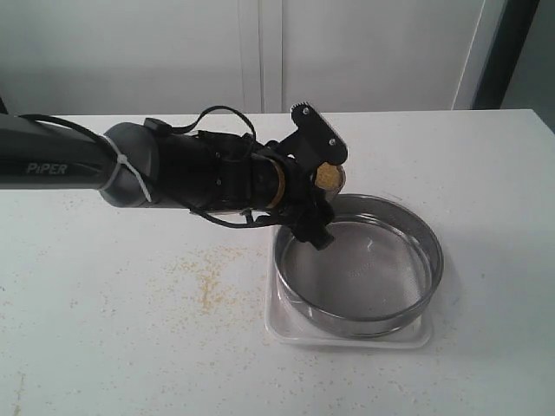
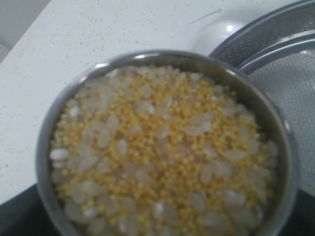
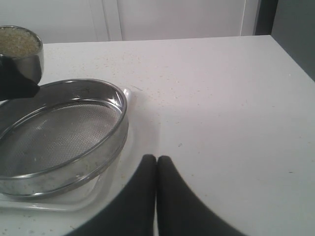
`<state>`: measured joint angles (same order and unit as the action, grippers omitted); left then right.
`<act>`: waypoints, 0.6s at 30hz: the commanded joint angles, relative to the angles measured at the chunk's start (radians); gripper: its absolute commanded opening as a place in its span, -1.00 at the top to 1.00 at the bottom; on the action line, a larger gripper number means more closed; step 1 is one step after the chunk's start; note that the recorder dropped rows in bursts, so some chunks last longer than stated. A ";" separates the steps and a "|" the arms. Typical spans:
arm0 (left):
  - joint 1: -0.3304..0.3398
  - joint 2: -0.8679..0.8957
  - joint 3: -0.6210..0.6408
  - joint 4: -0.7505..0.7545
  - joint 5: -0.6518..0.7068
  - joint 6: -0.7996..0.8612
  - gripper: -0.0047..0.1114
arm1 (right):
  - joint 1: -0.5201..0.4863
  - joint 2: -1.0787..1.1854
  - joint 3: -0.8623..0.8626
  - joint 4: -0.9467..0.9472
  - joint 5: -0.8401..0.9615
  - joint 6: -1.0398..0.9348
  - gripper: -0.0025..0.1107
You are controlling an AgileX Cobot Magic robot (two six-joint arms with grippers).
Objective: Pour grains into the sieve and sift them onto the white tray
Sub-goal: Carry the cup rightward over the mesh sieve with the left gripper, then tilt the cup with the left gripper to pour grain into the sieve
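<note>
My left pincer (image 1: 316, 186) clamps the brimful steel cup (image 2: 162, 142); loose grains (image 2: 162, 152) spill easily, so I'd tip gently. Right pincer (image 3: 156, 169) together.

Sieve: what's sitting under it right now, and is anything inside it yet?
The sieve sits on the white tray, whose rim shows around its base. Its mesh looks bare. The grains are in the steel cup. The tray's surface beneath the mesh looks empty.
</note>
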<state>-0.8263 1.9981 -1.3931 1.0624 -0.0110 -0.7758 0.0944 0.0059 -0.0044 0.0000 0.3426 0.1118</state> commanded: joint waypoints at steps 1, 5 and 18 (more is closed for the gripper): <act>-0.003 -0.008 -0.027 0.027 0.011 -0.002 0.92 | 0.005 -0.006 0.004 -0.008 -0.002 -0.002 0.96; -0.025 0.004 -0.050 0.028 0.044 0.060 0.92 | 0.005 -0.006 0.004 -0.008 -0.002 -0.002 0.96; -0.059 0.050 -0.062 0.032 0.117 0.180 0.92 | 0.005 -0.006 0.004 -0.008 -0.002 -0.002 0.96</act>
<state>-0.8820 2.0551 -1.4446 1.0772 0.1036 -0.6040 0.0944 0.0059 -0.0044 0.0000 0.3426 0.1118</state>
